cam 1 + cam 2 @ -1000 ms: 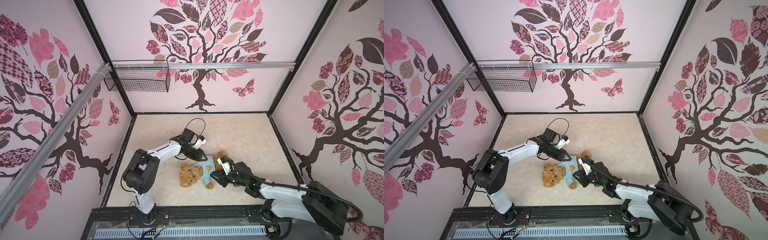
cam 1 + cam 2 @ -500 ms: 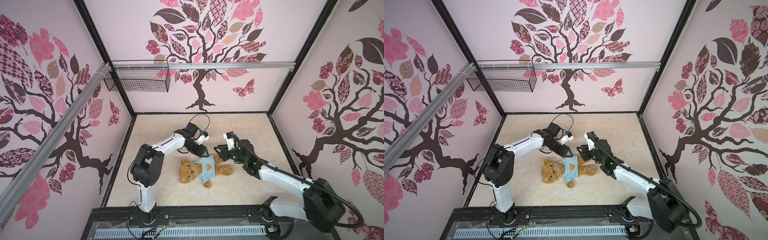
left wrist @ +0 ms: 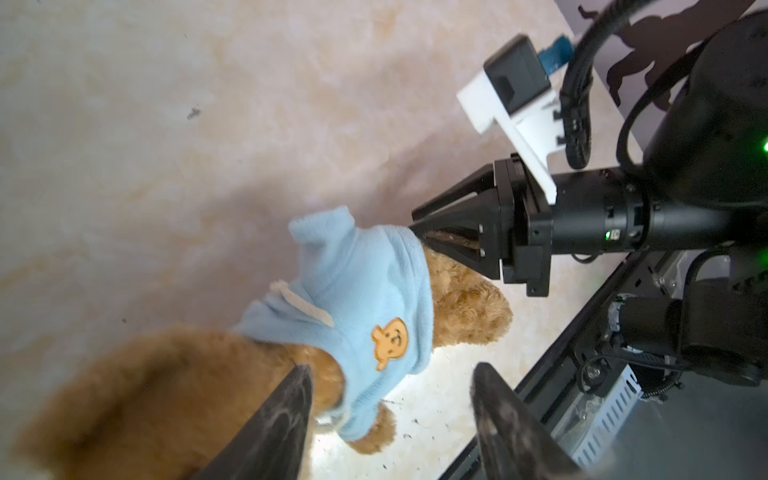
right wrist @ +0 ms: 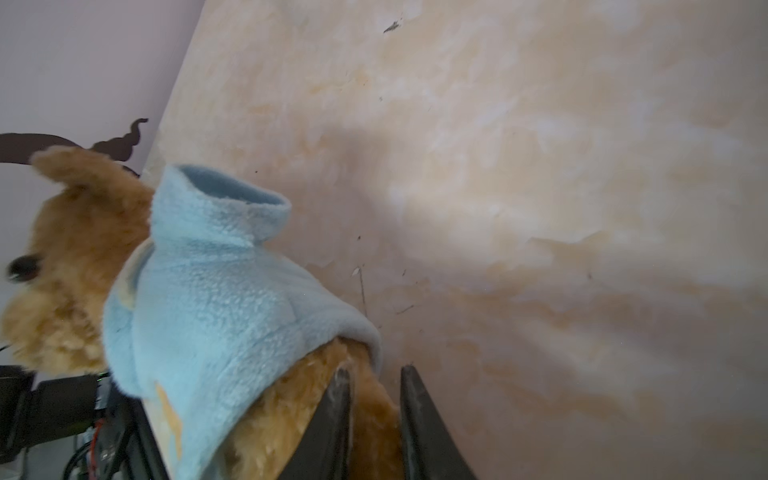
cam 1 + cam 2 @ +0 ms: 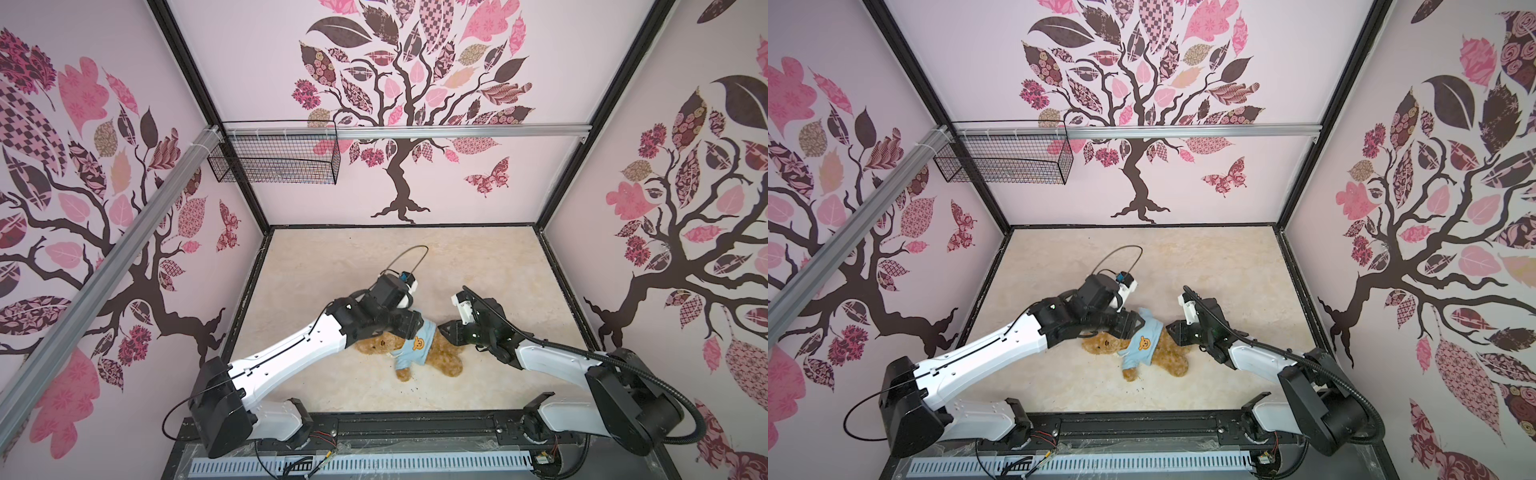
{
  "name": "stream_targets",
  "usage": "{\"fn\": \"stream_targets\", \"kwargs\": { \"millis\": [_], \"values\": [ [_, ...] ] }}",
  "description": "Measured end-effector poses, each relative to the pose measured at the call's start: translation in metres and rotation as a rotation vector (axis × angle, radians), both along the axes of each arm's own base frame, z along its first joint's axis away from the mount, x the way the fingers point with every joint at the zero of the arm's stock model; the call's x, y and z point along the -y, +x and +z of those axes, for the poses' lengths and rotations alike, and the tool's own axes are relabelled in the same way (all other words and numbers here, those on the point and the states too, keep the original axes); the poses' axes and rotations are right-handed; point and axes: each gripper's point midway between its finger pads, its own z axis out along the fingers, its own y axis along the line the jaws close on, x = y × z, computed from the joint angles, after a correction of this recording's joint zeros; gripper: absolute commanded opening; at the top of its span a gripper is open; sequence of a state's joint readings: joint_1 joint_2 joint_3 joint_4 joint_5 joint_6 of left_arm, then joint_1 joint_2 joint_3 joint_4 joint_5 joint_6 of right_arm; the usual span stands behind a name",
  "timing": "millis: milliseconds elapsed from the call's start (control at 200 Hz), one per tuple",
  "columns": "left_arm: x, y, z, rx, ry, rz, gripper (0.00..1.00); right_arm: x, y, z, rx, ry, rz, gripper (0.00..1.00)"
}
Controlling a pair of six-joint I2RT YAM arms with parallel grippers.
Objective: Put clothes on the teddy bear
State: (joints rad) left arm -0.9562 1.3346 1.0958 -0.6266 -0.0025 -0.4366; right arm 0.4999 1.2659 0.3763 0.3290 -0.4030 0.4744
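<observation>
The teddy bear (image 5: 444, 356) lies on the beige tabletop (image 5: 457, 266) near the middle, closer to the front rail (image 5: 415, 424) than to the back wall (image 5: 457, 199). Its head points toward the left arm's side and its legs toward the right. A light-blue shirt (image 5: 417, 343) covers its trunk, with the hem bunched at the waist and one sleeve (image 4: 224, 199) standing up as an open tube. The left gripper (image 3: 391, 370) hovers over the bear's shoulder at the collar end of the shirt, fingers spread apart and grasping nothing. The right gripper (image 4: 376, 370) is clenched on the bear's fur just under the hem. Behind the bear the tabletop runs bare to the back wall, and more bare surface lies beyond the right gripper toward the right wall (image 5: 623, 249). Only a narrower bare strip separates the bear from the front rail.
</observation>
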Motion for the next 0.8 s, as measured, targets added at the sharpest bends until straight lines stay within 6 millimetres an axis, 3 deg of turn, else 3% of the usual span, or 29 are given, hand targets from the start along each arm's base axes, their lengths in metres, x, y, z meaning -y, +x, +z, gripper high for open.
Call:
{"fn": "stream_targets", "kwargs": {
  "millis": [120,190,540,620,800],
  "values": [
    [0.01,-0.027,-0.026,0.016,0.077,-0.018,0.64,-0.002,-0.015,0.005,-0.03,0.093,-0.002,0.22],
    [0.015,-0.033,-0.037,0.03,0.118,-0.027,0.64,-0.004,-0.021,0.005,-0.051,0.126,-0.001,0.22],
    [0.022,-0.02,-0.079,0.086,0.26,-0.052,0.49,-0.006,-0.027,0.015,-0.058,0.196,-0.005,0.22],
    [0.024,-0.019,-0.086,0.089,0.276,-0.064,0.41,-0.006,-0.026,0.016,-0.053,0.199,-0.005,0.23],
    [0.025,-0.014,-0.09,0.115,0.289,-0.058,0.12,-0.008,-0.024,0.023,0.021,0.192,0.029,0.31]
  ]
}}
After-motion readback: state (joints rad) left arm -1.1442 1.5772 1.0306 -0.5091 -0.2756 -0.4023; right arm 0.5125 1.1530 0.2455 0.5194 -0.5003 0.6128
